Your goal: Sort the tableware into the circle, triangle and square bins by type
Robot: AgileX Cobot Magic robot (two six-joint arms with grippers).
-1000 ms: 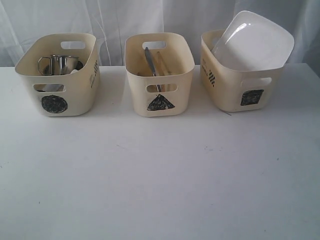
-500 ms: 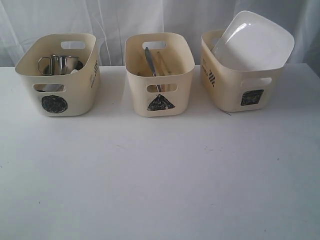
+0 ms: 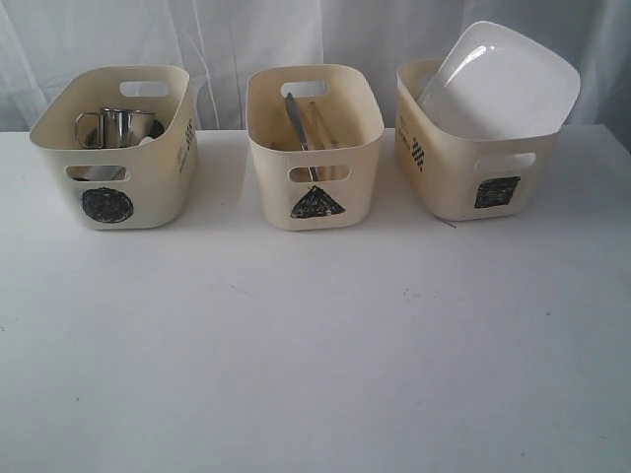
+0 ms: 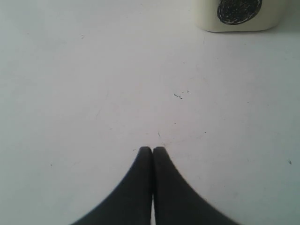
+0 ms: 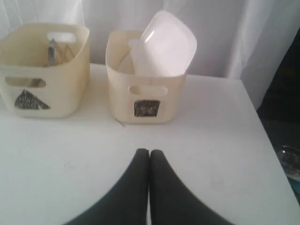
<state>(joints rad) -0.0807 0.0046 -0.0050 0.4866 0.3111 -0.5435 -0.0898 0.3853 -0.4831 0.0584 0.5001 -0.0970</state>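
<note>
Exterior view: the wall of the circle bin (image 3: 148, 202) hides most of what it holds. Only the upper part of one steel mug (image 3: 118, 126) clears the rim, and whatever lies beneath cannot be told. The triangle bin (image 3: 276, 197) covers the lower ends of a steel utensil (image 3: 296, 120), too small to tell its type, and of the wooden chopsticks (image 3: 320, 123). The square bin (image 3: 449, 177) hides the lower part of the white plate (image 3: 503, 84).

Left wrist view: the circle bin is cut off by the picture's edge, showing only its base.

Both wrist views cut off the left gripper (image 4: 152, 149) and the right gripper (image 5: 149, 151) behind their fingertips. In the right wrist view, a blurred glassy object (image 5: 288, 159) beyond the table cannot be identified.
</note>
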